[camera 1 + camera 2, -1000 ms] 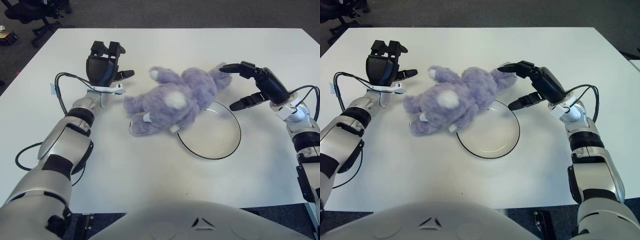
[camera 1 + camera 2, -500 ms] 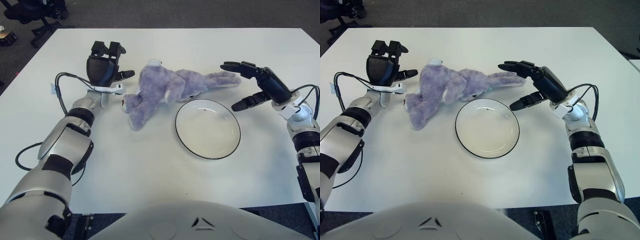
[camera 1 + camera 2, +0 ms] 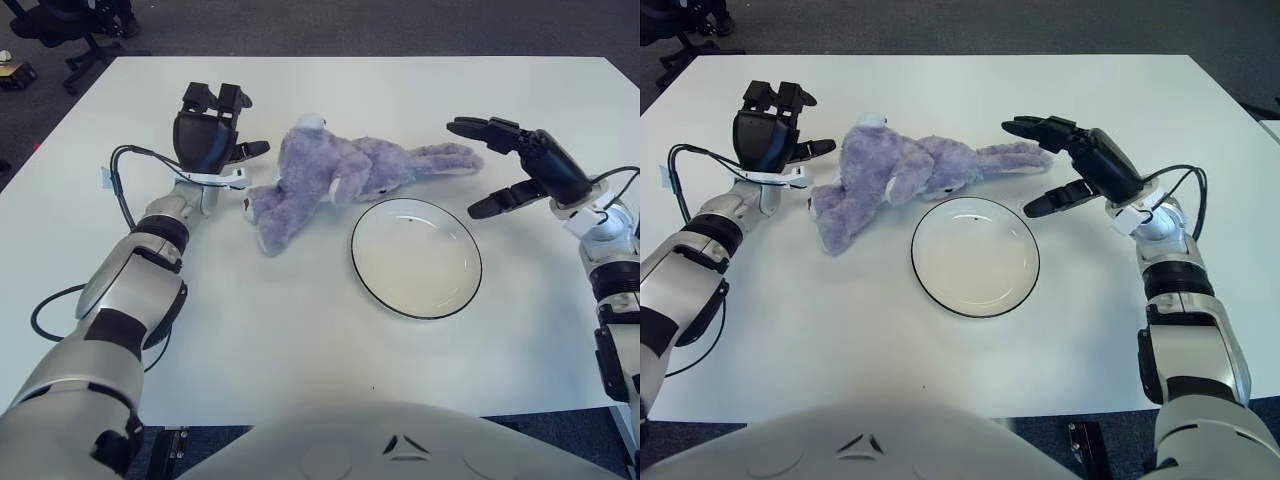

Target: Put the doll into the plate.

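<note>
A purple plush doll (image 3: 335, 180) lies on its side on the white table, just behind and left of the white plate (image 3: 416, 256) with a dark rim. No part of it is inside the plate. My right hand (image 3: 520, 160) hovers open to the right of the doll's outstretched ears, fingers spread, holding nothing. Left of the doll, my left hand (image 3: 208, 135) is raised with its fingers relaxed, close to the doll's foot end but not gripping it.
The table's far edge (image 3: 360, 58) meets dark carpet. An office chair (image 3: 70, 25) stands beyond the back left corner. Black cables (image 3: 120, 190) trail along my left forearm.
The doll dropped from over the plate's rim onto the table behind it and now lies still. My right hand has let go and drawn slightly up and to the right.
</note>
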### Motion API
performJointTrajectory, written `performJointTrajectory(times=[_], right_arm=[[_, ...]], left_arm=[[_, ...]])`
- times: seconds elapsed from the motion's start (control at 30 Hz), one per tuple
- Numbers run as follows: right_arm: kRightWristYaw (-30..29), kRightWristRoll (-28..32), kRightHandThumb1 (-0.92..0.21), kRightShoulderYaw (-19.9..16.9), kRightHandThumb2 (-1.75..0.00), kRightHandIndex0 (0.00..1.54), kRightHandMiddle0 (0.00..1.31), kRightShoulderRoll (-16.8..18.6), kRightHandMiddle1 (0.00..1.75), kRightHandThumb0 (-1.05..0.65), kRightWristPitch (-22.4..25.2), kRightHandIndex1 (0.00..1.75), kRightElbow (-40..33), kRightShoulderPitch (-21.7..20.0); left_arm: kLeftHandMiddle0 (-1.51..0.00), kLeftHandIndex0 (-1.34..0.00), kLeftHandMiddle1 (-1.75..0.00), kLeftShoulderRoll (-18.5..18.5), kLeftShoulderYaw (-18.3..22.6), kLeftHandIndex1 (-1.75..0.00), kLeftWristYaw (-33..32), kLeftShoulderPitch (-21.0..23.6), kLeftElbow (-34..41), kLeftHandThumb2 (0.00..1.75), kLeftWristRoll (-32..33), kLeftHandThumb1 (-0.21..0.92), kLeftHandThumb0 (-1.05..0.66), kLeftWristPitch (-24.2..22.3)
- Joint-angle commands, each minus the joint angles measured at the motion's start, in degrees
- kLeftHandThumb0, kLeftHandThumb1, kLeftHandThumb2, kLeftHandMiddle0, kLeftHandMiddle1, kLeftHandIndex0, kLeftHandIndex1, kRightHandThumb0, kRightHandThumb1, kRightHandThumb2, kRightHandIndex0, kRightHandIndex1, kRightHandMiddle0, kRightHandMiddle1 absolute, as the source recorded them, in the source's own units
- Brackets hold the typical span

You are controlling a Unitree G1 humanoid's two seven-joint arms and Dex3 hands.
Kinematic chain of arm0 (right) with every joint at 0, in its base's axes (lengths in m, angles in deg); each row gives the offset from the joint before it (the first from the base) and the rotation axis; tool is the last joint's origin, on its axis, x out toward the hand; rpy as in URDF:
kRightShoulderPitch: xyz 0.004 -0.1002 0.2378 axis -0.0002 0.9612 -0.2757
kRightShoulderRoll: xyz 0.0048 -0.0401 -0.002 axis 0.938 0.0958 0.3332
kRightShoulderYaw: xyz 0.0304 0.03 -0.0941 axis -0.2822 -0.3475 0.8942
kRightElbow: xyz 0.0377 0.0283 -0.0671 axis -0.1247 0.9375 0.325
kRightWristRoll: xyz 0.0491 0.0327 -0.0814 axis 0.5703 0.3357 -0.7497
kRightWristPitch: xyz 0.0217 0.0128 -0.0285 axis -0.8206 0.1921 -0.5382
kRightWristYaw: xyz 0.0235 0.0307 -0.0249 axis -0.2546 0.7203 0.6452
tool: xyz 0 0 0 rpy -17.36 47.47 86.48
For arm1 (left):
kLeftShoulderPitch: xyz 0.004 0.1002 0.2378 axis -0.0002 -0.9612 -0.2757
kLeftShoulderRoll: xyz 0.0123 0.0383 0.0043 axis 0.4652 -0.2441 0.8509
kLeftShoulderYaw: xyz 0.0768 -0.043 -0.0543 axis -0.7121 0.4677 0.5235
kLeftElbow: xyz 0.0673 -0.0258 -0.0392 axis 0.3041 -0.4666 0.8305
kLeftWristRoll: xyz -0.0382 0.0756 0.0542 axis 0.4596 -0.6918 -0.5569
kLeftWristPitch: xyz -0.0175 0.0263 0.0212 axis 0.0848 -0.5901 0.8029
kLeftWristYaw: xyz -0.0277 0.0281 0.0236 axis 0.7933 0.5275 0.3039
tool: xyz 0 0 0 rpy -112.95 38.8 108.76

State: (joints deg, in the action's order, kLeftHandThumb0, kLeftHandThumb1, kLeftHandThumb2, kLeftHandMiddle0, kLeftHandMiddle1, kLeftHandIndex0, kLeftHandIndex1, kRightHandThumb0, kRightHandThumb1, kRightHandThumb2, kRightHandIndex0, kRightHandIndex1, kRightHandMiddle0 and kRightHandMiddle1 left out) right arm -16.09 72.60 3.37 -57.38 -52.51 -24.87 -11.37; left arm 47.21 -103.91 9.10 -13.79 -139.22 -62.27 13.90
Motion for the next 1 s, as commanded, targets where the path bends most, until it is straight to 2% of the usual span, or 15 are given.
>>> performJointTrajectory(times=[0.0, 0.2, 0.47, 0.6, 0.73, 0.97], right_arm=[[-1.2, -1.5, -0.89, -0.9, -0.01, 0.38, 0.42, -0.9, 0.07, -0.66, -0.1, 0.0, 0.4, -0.9], [-1.5, -3.8, -0.92, 0.7, -0.02, 0.37, 0.41, 0.0, 0.05, -0.66, 3.7, 0.0, 3.3, -5.1], [-2.7, -4.8, -0.92, 1.1, -0.02, 0.37, 0.41, 0.1, 0.05, -0.66, 4.0, 0.0, 3.9, -5.7], [-5.5, -9.5, -0.92, 3.2, -0.02, 0.38, 0.41, 4.5, 0.04, -0.64, 9.7, 0.0, 1.1, -9.1], [-6.7, -11.3, -0.92, 4.4, -0.02, 0.38, 0.41, 5.0, 0.04, -0.62, 12.6, 0.0, -0.5, -9.7], [-7.7, -11.8, -0.92, 4.9, -0.01, 0.38, 0.42, 4.8, 0.04, -0.62, 13.9, 0.0, -1.6, -9.3]], left_arm=[[-0.44, -0.13, -1.44, -0.1, -0.2, -1.63, -0.7, 0.7, -0.3, 0.4, -0.2, 0.92, 0.0, -0.3], [-0.44, -0.13, -1.44, -0.5, -0.4, -1.63, -0.4, 0.7, -0.4, 0.4, -0.3, 0.92, 0.0, -0.5], [-0.45, -0.13, -1.44, -0.5, -0.4, -1.63, -0.4, 0.7, -0.4, 0.39, -0.2, 0.92, 0.0, -0.7], [-0.44, -0.13, -1.44, -0.7, -0.6, -1.63, -0.3, 0.5, -0.2, 0.39, -0.3, 0.92, 0.0, -0.7], [-0.44, -0.13, -1.44, -0.8, -0.7, -1.63, -0.3, 0.6, -0.2, 0.39, -0.3, 0.92, 0.0, -0.8], [-0.44, -0.13, -1.44, -0.9, -0.8, -1.63, -0.3, 0.6, -0.3, 0.4, -0.3, 0.92, 0.0, -0.9]])
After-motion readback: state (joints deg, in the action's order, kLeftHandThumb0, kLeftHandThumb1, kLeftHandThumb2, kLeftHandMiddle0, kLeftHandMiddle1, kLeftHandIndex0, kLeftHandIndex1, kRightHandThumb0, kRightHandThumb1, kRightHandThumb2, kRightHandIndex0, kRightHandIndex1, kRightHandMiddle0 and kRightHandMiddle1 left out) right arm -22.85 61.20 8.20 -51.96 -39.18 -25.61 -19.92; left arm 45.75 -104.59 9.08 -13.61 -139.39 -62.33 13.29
